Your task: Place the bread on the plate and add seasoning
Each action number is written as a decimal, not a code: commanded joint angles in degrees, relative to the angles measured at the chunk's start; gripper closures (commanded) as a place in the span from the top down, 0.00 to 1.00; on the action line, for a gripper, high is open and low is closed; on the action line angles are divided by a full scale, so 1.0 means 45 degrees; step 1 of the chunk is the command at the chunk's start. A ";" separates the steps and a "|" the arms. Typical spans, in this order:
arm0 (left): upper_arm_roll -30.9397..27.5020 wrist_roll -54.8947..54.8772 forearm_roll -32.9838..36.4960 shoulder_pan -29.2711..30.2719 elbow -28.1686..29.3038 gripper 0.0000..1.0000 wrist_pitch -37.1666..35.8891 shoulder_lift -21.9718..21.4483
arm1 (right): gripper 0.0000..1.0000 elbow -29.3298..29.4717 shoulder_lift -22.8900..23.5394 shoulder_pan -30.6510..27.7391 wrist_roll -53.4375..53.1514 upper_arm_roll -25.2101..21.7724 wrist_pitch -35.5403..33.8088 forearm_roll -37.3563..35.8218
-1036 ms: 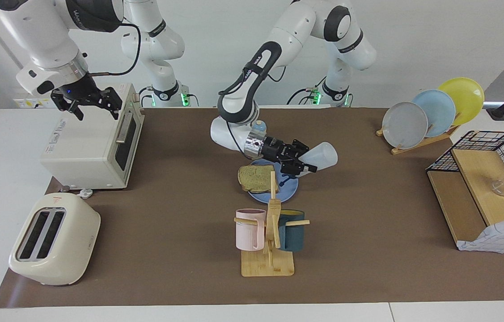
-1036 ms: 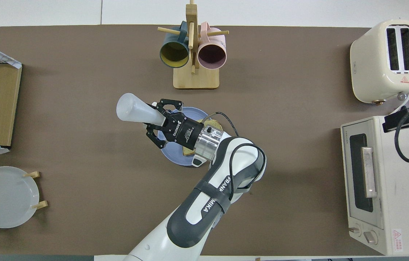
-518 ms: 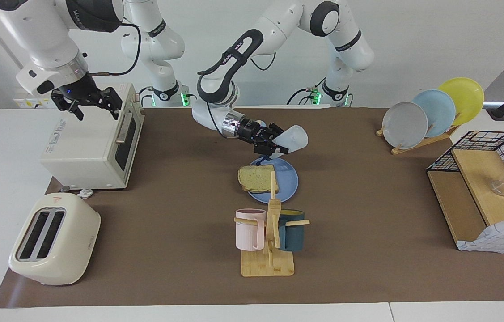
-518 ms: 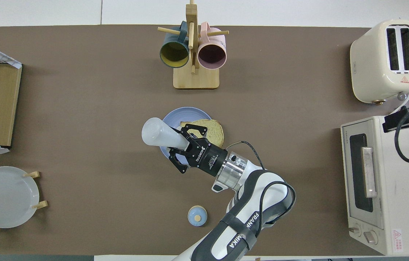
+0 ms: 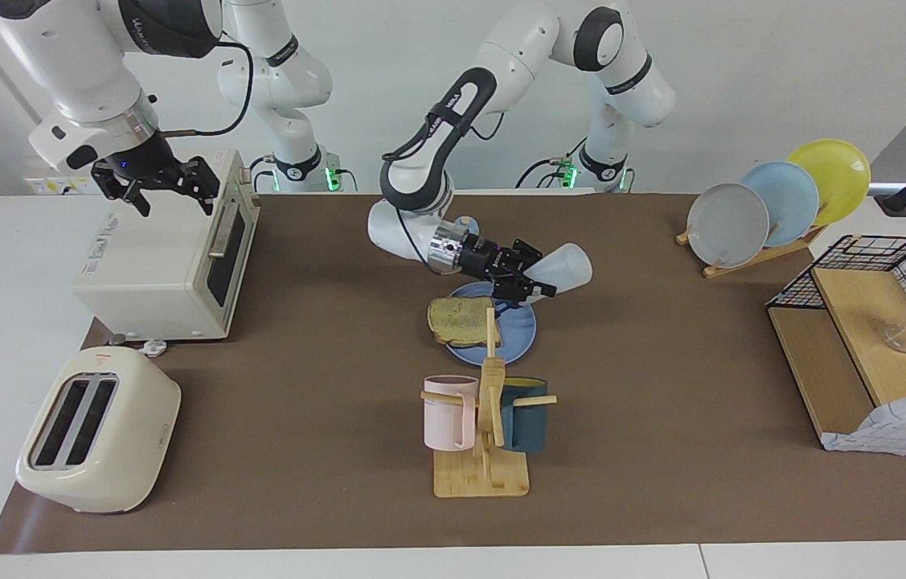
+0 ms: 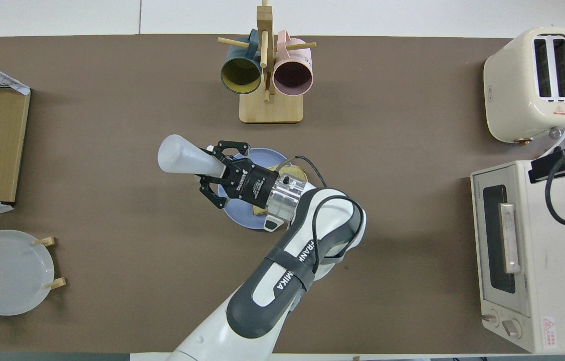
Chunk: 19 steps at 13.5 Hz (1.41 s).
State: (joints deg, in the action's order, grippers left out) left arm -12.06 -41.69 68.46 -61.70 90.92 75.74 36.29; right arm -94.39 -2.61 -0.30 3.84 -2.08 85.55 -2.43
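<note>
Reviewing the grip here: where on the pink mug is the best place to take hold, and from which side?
Grip the pink mug by its wall at the rim, from above on the side toward the robots. It hangs on the wooden rack with its mouth open toward the robots, so a finger can slip inside; the handle is threaded on a peg.

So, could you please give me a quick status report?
Left gripper shut on seasoning, tipped over plate. Bread on plate. Right gripper open above oven.

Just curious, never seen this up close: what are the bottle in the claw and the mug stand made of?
The seasoning bottle, held tipped over the blue plate, looks like soft, cloudy-white matte plastic, since light passes through it. The mug stand looks like pale bamboo or light wood, unpainted, with visible pegs and a flat board base.
</note>
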 commanded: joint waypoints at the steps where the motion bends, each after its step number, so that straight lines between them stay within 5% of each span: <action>1: 0.0024 -0.0033 0.0411 0.0683 -0.0087 0.00 0.0414 0.0080 | 1.00 -0.0177 -0.0143 -0.0109 0.0378 0.0012 0.0032 0.0247; 9: 0.0043 0.0219 -0.0934 -0.0290 -0.0126 0.00 0.0221 -0.0309 | 1.00 -0.0177 -0.0143 -0.0109 0.0378 0.0012 0.0032 0.0247; 15: 0.0043 0.2809 -0.2690 -0.1463 -0.0087 0.00 -0.0482 -0.0993 | 1.00 -0.0177 -0.0143 -0.0109 0.0378 0.0012 0.0032 0.0247; 19: 0.0083 0.5469 -0.3920 -0.1483 0.0674 0.00 -0.0483 -0.2416 | 1.00 -0.0177 -0.0143 -0.0109 0.0378 0.0012 0.0032 0.0247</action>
State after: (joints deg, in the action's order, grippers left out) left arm -11.46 -22.08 53.78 -68.09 90.50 73.49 30.79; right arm -94.39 -2.61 -0.30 3.84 -2.08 85.55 -2.43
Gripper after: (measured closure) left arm 0.586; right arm 0.000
